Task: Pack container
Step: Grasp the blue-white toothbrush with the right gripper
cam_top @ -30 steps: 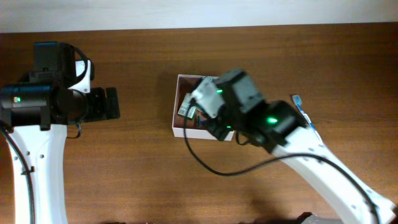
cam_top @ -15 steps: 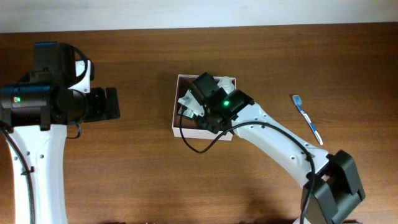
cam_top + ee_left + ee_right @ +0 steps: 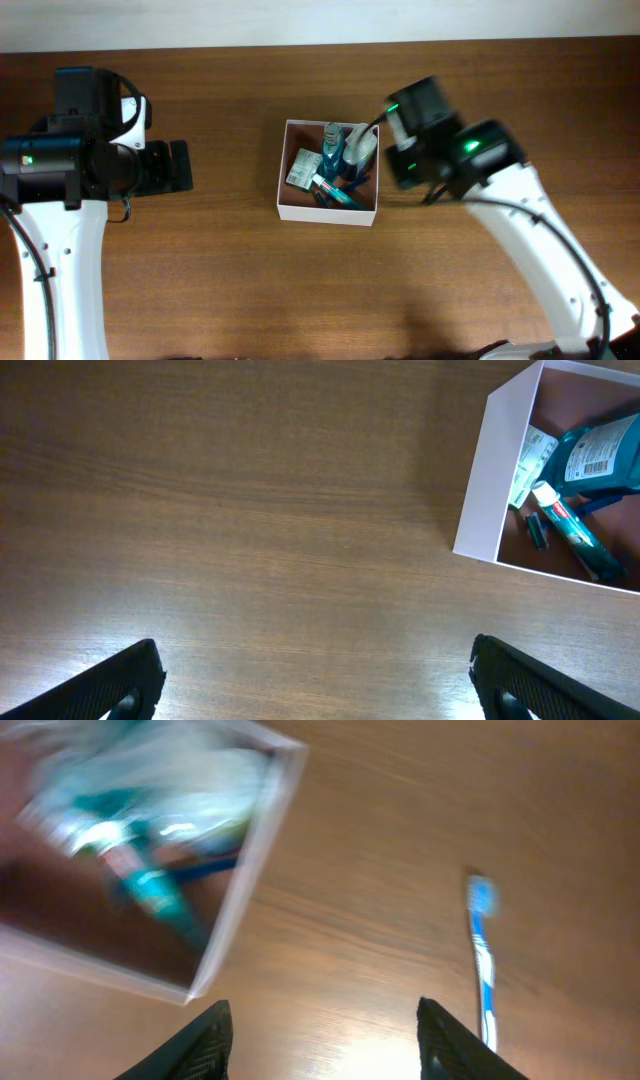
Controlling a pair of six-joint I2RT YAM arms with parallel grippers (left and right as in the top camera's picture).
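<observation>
The container (image 3: 281, 172) is a square white-walled box with a brown inside at mid table. In it lie a green-white soap packet (image 3: 300, 167), a blue bottle (image 3: 333, 146), a toothpaste tube (image 3: 336, 192) and a white item (image 3: 361, 147). My right arm (image 3: 445, 150) is just right of the box. In its wrist view the right gripper (image 3: 325, 1045) is open and empty over bare wood, between the container's wall (image 3: 240, 890) and a blue-white toothbrush (image 3: 482, 960). My left gripper (image 3: 315, 680) is wide open and empty, well left of the container (image 3: 495, 470).
The left arm (image 3: 70, 160) stands at the table's far left edge. Bare brown wood surrounds the box on all sides. In the overhead view the toothbrush is hidden under the right arm.
My right gripper has opened, come out of the container and swung to the right of it. The items it was over now lie in the box. The left arm has not moved.
</observation>
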